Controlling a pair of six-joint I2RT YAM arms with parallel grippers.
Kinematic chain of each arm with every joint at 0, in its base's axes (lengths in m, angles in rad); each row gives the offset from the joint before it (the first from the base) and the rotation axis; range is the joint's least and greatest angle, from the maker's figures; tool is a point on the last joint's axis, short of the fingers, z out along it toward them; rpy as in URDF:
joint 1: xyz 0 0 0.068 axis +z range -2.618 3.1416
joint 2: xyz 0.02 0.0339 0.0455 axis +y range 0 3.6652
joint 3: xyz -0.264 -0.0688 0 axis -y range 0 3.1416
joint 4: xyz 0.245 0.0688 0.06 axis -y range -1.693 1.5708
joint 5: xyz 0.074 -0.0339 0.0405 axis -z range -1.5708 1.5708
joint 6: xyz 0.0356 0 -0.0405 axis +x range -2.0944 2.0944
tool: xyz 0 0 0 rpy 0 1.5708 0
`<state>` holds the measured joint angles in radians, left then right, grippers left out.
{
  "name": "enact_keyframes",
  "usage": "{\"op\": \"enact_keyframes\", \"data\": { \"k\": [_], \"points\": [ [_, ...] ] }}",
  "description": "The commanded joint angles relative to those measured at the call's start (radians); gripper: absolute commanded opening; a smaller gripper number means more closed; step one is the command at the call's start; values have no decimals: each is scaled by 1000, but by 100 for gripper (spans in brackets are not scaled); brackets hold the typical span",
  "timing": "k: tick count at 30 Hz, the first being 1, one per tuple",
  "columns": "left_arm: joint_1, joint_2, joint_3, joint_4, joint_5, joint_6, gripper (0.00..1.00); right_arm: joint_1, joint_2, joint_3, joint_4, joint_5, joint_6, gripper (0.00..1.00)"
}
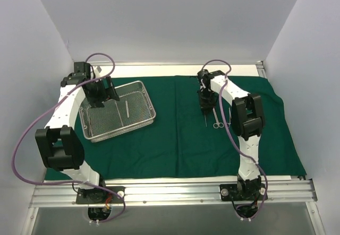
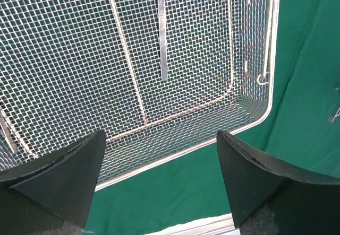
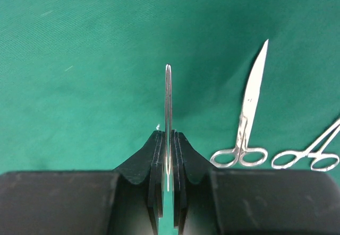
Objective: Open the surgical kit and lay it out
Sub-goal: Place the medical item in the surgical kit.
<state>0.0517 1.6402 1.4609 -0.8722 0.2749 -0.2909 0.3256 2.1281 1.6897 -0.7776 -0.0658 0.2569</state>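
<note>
**Surgical kit, partly laid out.** The green cloth (image 1: 159, 150) lies spread flat as the clean field for the instruments. On its left part stands the wire tray (image 1: 122, 131). At least one slim steel instrument (image 2: 162, 33) lies lengthwise on its mesh, and part of another shows at the left margin of the left wrist view.

The left fingers (image 2: 159, 176) are apart, gripping nothing, and poised over one edge of the tray, probably so they can reach in for the next piece. The right fingers (image 3: 168, 150) are clamped on a pair of tweezers (image 3: 168, 102). The tweezers are held edge-on, tips pointing away over bare cloth. They sit just left of a pair of scissors and a ring-handled clamp (image 3: 249, 113), which lie side by side with their handles toward the arms.

The placing suggests a row under construction, with each piece parallel to its neighbour and apart from it so it can be picked up singly. Whether the tweezers touch the cloth cannot be told.
</note>
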Motion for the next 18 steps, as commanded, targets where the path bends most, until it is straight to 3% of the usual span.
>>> {"op": "enact_keyframes", "data": {
  "k": [1,4,6,9,13,18],
  "points": [
    [-38,21,78,-42,-52,30,94,-10,13,-28,-9,26,5,0],
    [-68,33,90,-47,-66,27,100,-11,16,-47,17,26,2,5],
    [-81,46,92,-48,-65,18,86,-17,35,-41,20,29,-1,6],
    [-96,69,102,-51,-65,9,84,-20,47,-33,23,27,-8,10],
    [-124,119,142,-79,-92,16,82,-20,41,-27,21,49,-15,24],
    [-144,188,188,-125,-111,1,72,-33,16,1,-5,57,-27,39]
  ]
}}
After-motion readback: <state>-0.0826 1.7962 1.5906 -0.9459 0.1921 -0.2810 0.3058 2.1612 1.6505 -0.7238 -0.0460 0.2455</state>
